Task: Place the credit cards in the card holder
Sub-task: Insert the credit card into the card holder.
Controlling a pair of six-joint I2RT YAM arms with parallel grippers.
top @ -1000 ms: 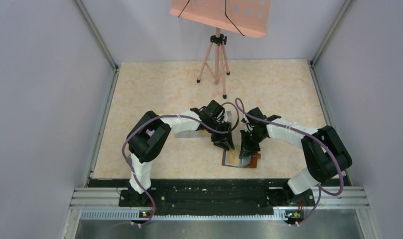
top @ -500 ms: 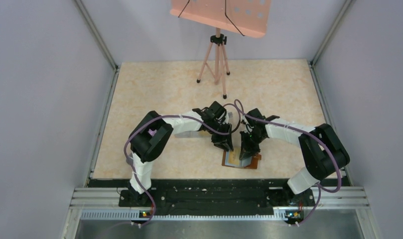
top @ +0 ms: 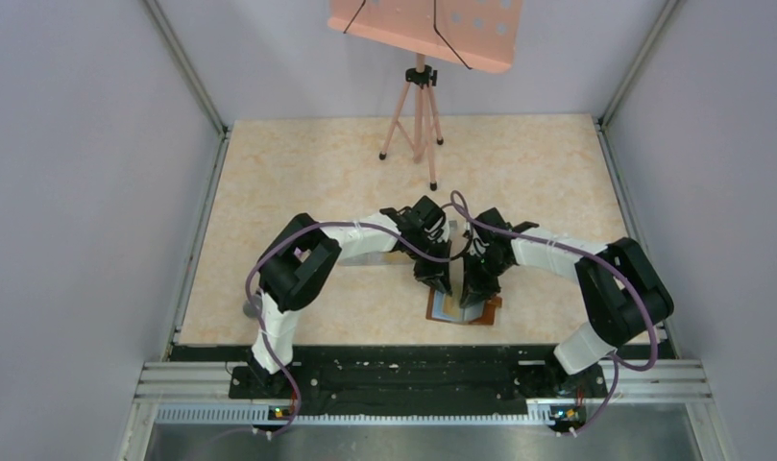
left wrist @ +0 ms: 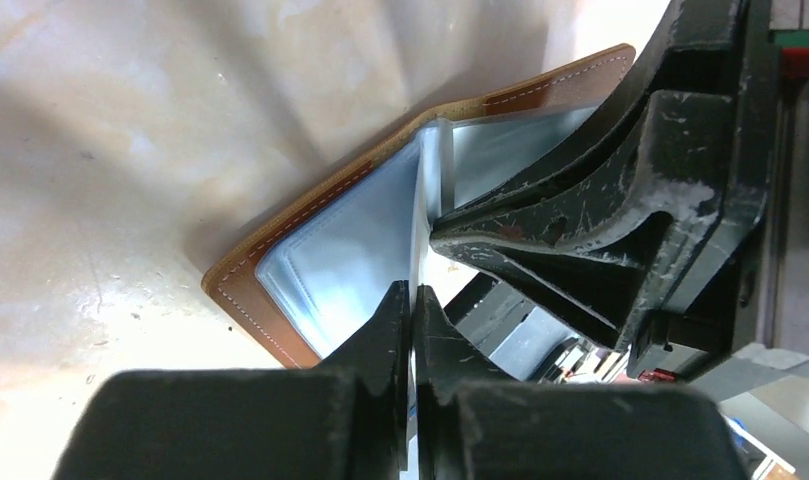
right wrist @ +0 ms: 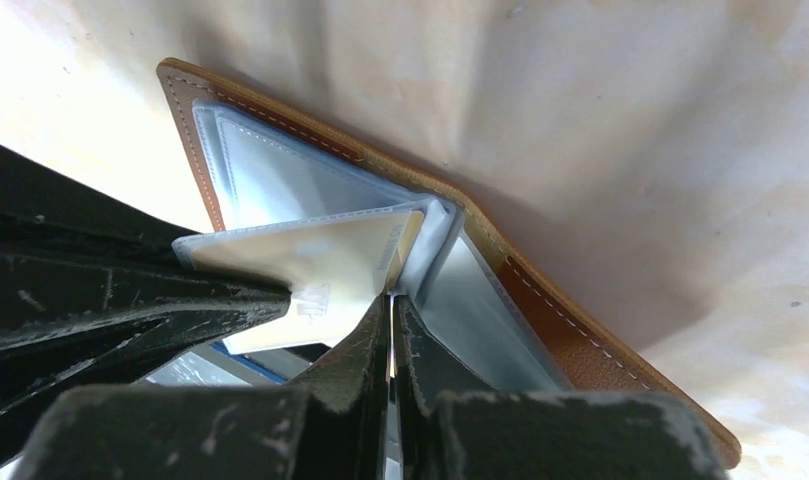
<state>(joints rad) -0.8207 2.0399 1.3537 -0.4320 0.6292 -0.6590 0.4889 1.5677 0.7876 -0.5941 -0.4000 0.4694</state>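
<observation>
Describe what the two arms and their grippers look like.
The left arm and right arm both have bulky black joint housings joined by white links. A purple cable loops loosely along each arm. The left gripper and right gripper are black, with tapering wedge-shaped fingers scuffed with pale scratches.

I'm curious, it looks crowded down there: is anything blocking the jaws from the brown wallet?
Nothing visible does. Both pairs of jaws are closed right on the clear sleeves of the open card holder, which lies on the table.
</observation>
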